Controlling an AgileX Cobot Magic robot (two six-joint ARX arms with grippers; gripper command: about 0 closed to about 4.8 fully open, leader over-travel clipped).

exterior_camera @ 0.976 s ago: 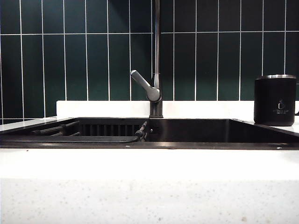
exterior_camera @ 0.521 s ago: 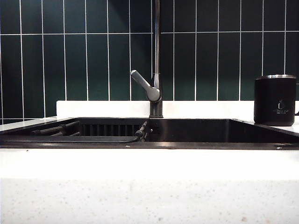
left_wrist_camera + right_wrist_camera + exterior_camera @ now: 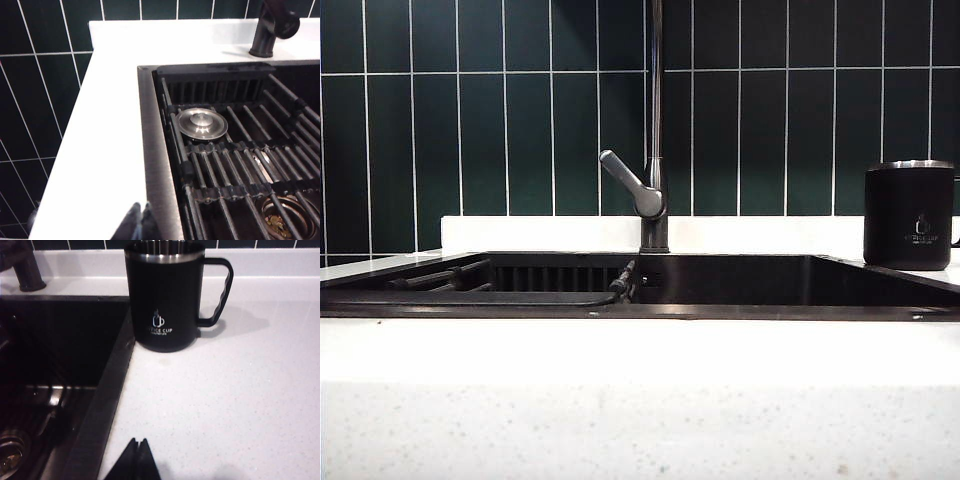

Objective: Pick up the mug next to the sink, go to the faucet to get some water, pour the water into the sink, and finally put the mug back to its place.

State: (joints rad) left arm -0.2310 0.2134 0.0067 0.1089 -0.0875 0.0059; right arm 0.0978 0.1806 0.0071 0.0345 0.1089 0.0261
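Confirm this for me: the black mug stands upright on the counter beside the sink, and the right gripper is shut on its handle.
Not quite. The mug does stand upright beside the sink, but the right gripper is shut on nothing, well short of the handle, as the right wrist view shows.

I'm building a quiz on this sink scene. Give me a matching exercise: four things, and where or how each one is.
Things:
1 mug
2 faucet
3 left tool
4 right tool

Places or states:
A shut, over the counter in front of the mug
B behind the sink, at its middle
C upright on the counter right of the sink
D shut, at the sink's left rim

Pairs: 1-C, 2-B, 3-D, 4-A
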